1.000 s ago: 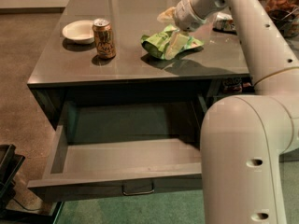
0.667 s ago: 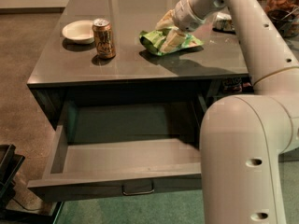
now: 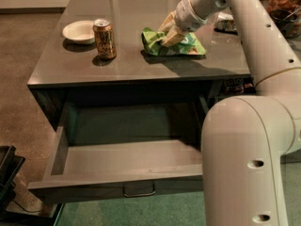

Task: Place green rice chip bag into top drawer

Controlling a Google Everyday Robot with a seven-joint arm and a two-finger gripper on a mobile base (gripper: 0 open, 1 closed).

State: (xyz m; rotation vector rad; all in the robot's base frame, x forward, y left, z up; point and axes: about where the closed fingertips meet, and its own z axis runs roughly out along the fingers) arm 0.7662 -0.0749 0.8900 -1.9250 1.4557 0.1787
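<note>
The green rice chip bag (image 3: 189, 46) lies crumpled on the grey countertop, right of centre. My gripper (image 3: 168, 33) comes in from the upper right and sits on the bag's left part, its yellowish fingers closed into the foil. The top drawer (image 3: 94, 188) is pulled out below the countertop. Its inside shows nothing in it, and its small metal bar handle (image 3: 138, 190) is at the front centre. My white arm fills the right side and hides the drawer's right end.
A soda can (image 3: 104, 38) stands left of the bag, with a white bowl (image 3: 78, 31) further left. A dark-and-white packet (image 3: 225, 22) lies behind my arm. A jar (image 3: 284, 6) is at the top right. A black object (image 3: 7, 173) sits on the floor at lower left.
My gripper has come down and slightly left onto the bag. The bag has bunched up and shifted a little under the fingers. The drawer, can and bowl have not moved.
</note>
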